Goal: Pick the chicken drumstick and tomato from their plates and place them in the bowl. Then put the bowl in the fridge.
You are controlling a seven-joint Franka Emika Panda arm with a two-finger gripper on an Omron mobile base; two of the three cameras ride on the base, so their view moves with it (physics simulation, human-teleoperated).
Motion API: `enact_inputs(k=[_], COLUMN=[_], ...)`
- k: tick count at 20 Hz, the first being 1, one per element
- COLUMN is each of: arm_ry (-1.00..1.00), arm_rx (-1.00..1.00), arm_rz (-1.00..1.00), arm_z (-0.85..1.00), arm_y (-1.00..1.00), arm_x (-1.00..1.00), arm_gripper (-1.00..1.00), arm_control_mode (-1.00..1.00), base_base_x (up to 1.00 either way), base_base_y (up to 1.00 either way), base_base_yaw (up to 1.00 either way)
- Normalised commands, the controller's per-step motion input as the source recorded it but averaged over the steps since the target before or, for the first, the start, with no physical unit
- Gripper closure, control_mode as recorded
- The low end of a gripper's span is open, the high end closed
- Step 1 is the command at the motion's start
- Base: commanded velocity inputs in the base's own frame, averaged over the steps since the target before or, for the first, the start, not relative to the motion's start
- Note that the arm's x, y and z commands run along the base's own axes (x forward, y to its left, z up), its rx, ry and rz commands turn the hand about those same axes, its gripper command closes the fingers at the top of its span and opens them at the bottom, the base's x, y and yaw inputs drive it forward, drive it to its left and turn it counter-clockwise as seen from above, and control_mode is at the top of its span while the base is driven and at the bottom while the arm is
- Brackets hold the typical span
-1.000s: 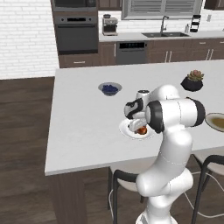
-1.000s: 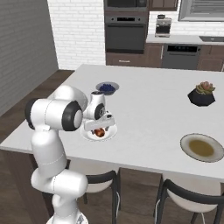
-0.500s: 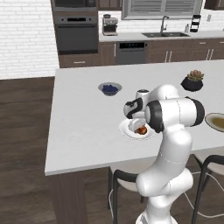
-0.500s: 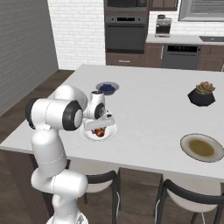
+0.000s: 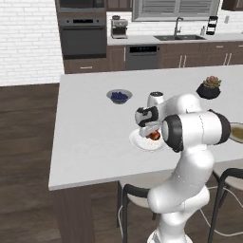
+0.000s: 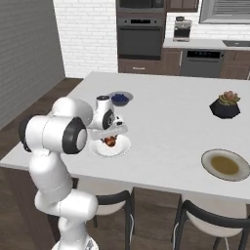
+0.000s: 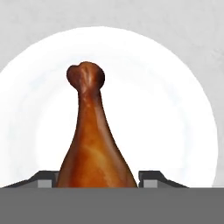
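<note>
The robot's gripper (image 7: 97,177) clamps the thick end of the chicken drumstick (image 7: 93,135), which is lifted just above the white plate (image 7: 175,109) near the counter's front edge, its bone end pointing away from the hand. The glossy, tapering meat looks likely to slip or swing loose if the lift is quick.

Home kitchen: wall oven (image 5: 81,35), sink (image 5: 176,37), dishwasher (image 5: 140,57), island counter (image 5: 85,128).
</note>
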Motion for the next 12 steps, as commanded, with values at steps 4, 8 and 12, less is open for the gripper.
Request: enact_inputs(k=[4, 8, 12], arm_ry=[-0.12, -0.01, 0.00], arm_rx=[0.03, 0.11, 0.22], arm_rz=[-0.27, -0.42, -0.51], arm_z=[0.93, 1.00, 0.81], arm_y=[0.00, 0.02, 0.00], arm_x=[-0.51, -0.63, -0.87], arm_gripper=[1.00, 1.00, 1.00], arm_control_mode=[-1.00, -1.00, -1.00], base_base_x=[0.00, 0.00, 0.00], base_base_y=[0.00, 0.00, 0.00], base_base_yaw=[0.00, 0.00, 0.00])
